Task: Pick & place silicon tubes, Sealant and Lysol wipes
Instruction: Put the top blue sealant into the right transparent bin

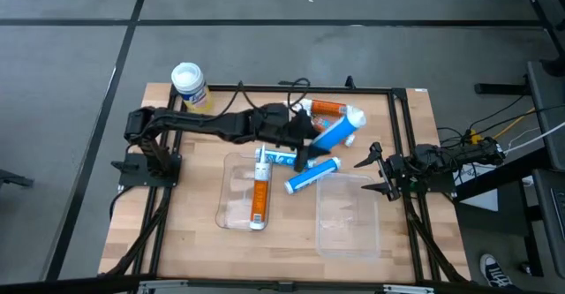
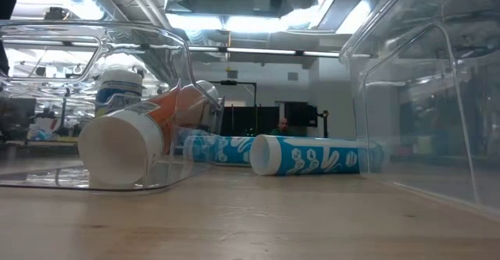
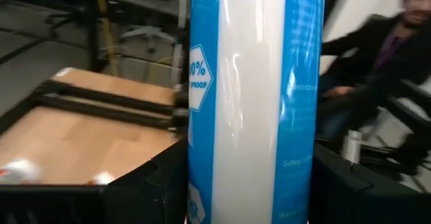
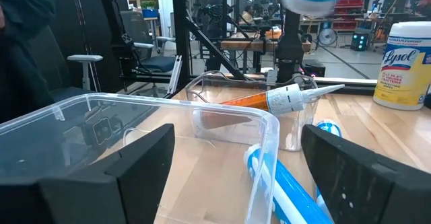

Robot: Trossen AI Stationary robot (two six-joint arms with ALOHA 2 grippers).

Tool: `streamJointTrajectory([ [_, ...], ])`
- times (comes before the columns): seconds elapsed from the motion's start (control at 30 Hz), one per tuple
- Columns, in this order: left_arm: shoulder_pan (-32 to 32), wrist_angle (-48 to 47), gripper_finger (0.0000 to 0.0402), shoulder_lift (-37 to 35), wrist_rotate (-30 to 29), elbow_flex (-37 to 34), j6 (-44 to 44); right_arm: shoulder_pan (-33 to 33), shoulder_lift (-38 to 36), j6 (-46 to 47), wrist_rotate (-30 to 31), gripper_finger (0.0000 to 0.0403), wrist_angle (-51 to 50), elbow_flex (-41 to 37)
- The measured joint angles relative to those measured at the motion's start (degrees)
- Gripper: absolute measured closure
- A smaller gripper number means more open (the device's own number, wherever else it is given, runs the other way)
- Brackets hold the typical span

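The word "Lysol" is reading clearly on the Lysol wipes (image 4: 408, 64), a yellow canister with a white lid standing upright at the far left corner of the wooden table (image 1: 194, 241). On the blue tube (image 3: 252, 103) the left gripper (image 1: 305, 144) is clamping, "Safety" is showing faintly, with "PROOF" on its badge; it is hanging lifted above the table's middle. Beyond the table, an open workshop is spreading out with ceiling lights, chairs and a seated person (image 3: 377, 56). The left clear bin (image 1: 231, 197) is holding an orange tube (image 1: 259, 192), nozzle toward the far side. The right clear bin (image 1: 349, 214) is sitting beside it. Another blue tube (image 1: 311, 176) is lying on the wood between them. The right gripper (image 1: 378, 170) is waiting at the table's right edge, fingers spread apart.
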Motion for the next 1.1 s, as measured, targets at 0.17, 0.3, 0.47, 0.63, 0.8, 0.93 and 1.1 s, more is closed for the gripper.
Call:
streamJointTrajectory([
  [0.17, -4.0, 7.2, 0.0192, -0.3, 1.5, -2.9, -0.5, 0.0, 0.0, 0.0, 0.0, 0.008, 0.0, 0.0],
  [0.3, -7.2, 14.2, 0.0192, -0.3, 2.4, -6.8, -4.2, 0.0, 0.0, 0.0, 0.0, 0.008, 0.0, 0.0],
  [0.47, -10.9, 22.0, 0.0192, -0.3, 1.9, -10.2, -6.7, 0.0, 0.0, 0.0, 0.0, 0.008, 0.0, 0.0],
  [0.63, -13.1, 25.1, 0.0192, -0.3, 0.5, -11.3, -7.5, 0.0, 0.0, 0.0, 0.0, 0.008, 0.0, 0.0],
  [0.8, -13.4, 26.2, 0.0192, -0.3, 0.3, -11.4, -8.2, 0.0, 0.0, 0.0, 0.0, 0.008, 0.0, 0.0],
  [0.93, -13.4, 26.0, 0.0192, -0.3, -1.1, -11.4, -9.9, 0.0, 0.0, 0.0, 0.0, 0.008, 0.0, 0.0],
  [1.1, -13.7, 26.3, 0.0192, 0.0, -4.6, -11.4, -10.9, 0.0, 0.0, 0.0, 0.0, 0.008, 0.0, 0.0],
])
